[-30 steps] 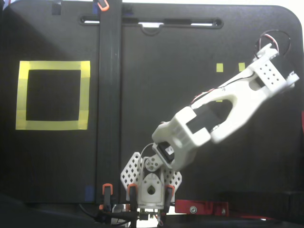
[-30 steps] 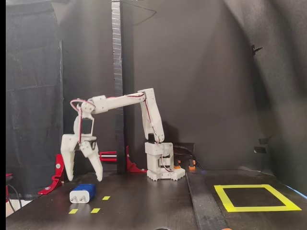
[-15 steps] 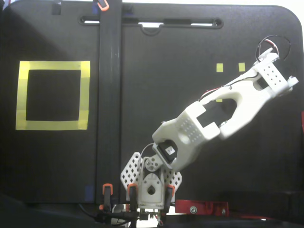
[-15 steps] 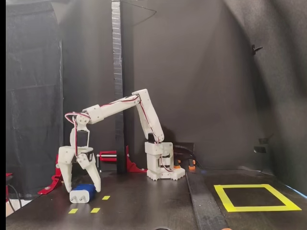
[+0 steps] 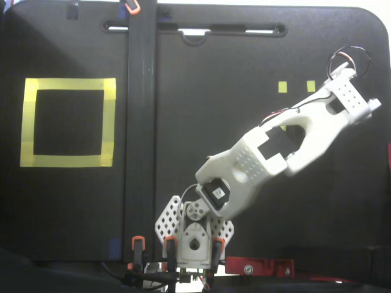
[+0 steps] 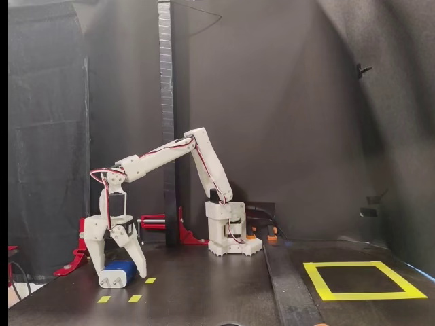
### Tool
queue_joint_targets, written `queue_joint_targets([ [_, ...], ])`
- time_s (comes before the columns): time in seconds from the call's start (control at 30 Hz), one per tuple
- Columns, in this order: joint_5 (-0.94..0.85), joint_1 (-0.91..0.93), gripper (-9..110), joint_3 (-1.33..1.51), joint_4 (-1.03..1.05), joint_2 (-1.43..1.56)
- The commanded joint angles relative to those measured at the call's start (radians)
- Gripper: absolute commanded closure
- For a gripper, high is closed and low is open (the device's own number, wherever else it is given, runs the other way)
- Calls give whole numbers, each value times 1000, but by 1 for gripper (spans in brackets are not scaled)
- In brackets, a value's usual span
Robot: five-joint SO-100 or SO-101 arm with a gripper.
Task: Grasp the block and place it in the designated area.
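Observation:
In a fixed view from the side, the dark-blue block point(image 6: 122, 267) lies on the black table at the left, with its pale pronged end point(image 6: 111, 279) toward the camera. My white gripper point(image 6: 119, 274) points straight down and is open. One finger point(image 6: 94, 252) stands to the left of the block and the other finger point(image 6: 136, 257) to its right. In a fixed view from above, my wrist point(image 5: 348, 97) covers the gripper and the block. The designated area, a yellow tape frame, lies far off at the right point(image 6: 367, 296) in the side view and at the left point(image 5: 109, 122) from above.
Small yellow markers point(image 6: 134, 297) lie by the block and near the wrist point(image 5: 282, 86). A black upright post point(image 6: 165, 102) stands behind the arm base point(image 6: 231, 238). A raised black strip point(image 5: 140, 152) divides the table. Red clamps point(image 6: 160, 221) sit at the back.

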Motion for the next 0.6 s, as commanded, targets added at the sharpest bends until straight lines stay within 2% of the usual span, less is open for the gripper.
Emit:
queue_joint_targets([
  [0.0,-6,-3,67,-37,-3,2],
  [0.27,-6,-5,67,-35,-3,-2],
  [0.43,-5,-5,82,-32,-3,-2],
  [0.57,-5,-5,83,-28,-6,-2],
])
